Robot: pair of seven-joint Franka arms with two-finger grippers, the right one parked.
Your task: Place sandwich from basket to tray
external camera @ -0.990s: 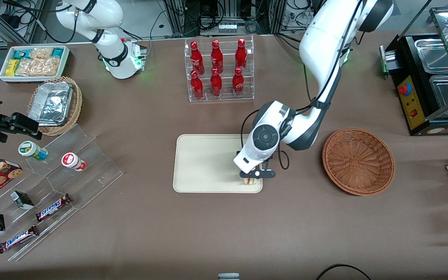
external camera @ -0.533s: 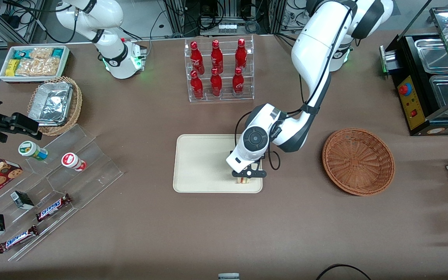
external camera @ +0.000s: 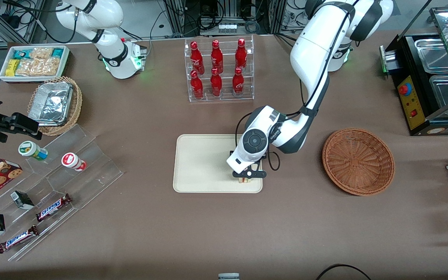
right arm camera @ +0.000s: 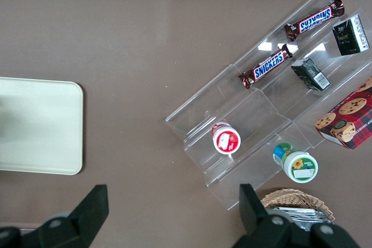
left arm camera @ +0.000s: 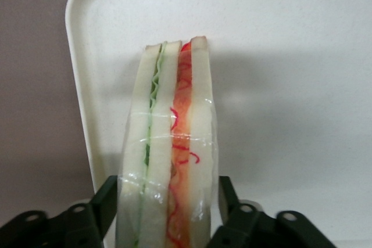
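Note:
My left gripper [external camera: 248,175] is opening around the sandwich [external camera: 246,180], a plastic-wrapped wedge of pale bread with red and green filling. The sandwich is on edge at the cream tray [external camera: 200,163], near the tray's corner closest to the front camera and the basket. In the left wrist view the black fingers [left arm camera: 107,194] are on both sides of the sandwich [left arm camera: 171,137], with the tray [left arm camera: 290,56] under it. I cannot tell whether the sandwich touches the tray. The reddish-brown wicker basket [external camera: 358,161] stands empty beside the tray, toward the working arm's end.
A clear rack of red bottles [external camera: 218,70] stands farther from the front camera than the tray. A tan basket with a foil container [external camera: 55,104], a white snack bin [external camera: 33,62] and an acrylic stand with snacks [external camera: 53,186] lie toward the parked arm's end. A black appliance [external camera: 430,81] stands at the working arm's end.
My gripper has carried the sandwich a short way over the tray, away from the basket, then nearly stopped. The grip on the sandwich has opened.

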